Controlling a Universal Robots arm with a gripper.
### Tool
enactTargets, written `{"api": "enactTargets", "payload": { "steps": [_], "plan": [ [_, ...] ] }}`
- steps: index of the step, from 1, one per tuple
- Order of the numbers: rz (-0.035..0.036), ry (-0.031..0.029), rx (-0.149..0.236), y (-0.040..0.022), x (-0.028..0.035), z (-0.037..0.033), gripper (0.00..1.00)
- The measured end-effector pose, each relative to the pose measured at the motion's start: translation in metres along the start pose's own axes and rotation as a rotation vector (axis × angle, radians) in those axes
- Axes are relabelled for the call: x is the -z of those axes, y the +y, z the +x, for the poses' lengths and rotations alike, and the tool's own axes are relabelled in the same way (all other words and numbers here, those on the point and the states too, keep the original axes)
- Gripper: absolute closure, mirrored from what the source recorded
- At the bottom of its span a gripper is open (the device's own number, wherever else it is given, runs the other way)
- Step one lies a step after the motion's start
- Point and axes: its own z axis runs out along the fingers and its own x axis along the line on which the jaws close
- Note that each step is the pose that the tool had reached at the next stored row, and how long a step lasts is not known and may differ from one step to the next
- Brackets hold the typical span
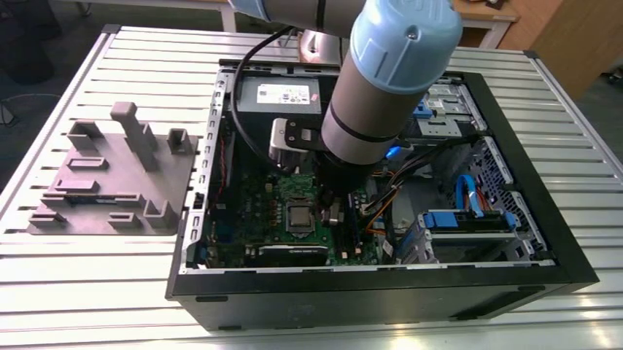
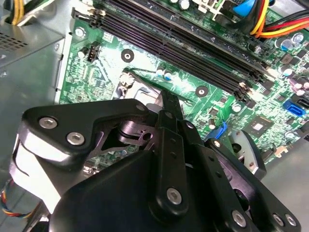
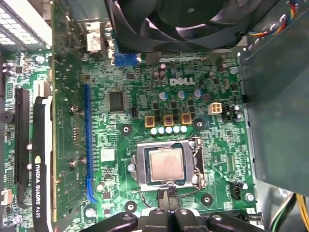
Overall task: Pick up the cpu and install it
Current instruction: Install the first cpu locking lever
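The cpu [image 3: 165,166], a small square chip with a silver-grey top, lies flat inside the metal-framed socket [image 3: 141,166] on the green motherboard [image 3: 120,140]. In the first wrist view my gripper [image 3: 169,197] hangs just beside the socket's edge, its thin dark fingertips shut together with nothing between them. The second wrist view shows the gripper [image 2: 170,99] from behind, its tip over the socket's corner [image 2: 130,82]. In the exterior view the arm reaches down into the open computer case, and the gripper [image 1: 336,208] sits next to the socket [image 1: 294,216].
A black fan [image 3: 183,19] overhangs the board near the socket. A graphics card [image 3: 41,159] stands along one side and dark memory slots [image 2: 183,43] along the other. The power supply [image 1: 277,95], cables and blue drive brackets [image 1: 467,219] crowd the case. A grey fixture tray [image 1: 107,182] lies outside it.
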Motion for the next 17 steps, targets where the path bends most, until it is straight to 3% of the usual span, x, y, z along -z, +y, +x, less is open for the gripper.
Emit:
{"api": "enactTargets", "payload": {
  "steps": [3, 5, 17],
  "plan": [
    [0.0007, 0.0118, 0.003, -0.0001, -0.0009, 0.0003, 0.90],
    [0.0010, 0.0166, 0.005, -0.0003, -0.0019, 0.0004, 0.90],
    [0.0006, 0.0228, 0.023, -0.0020, -0.0086, 0.0024, 0.90]
  ]
}}
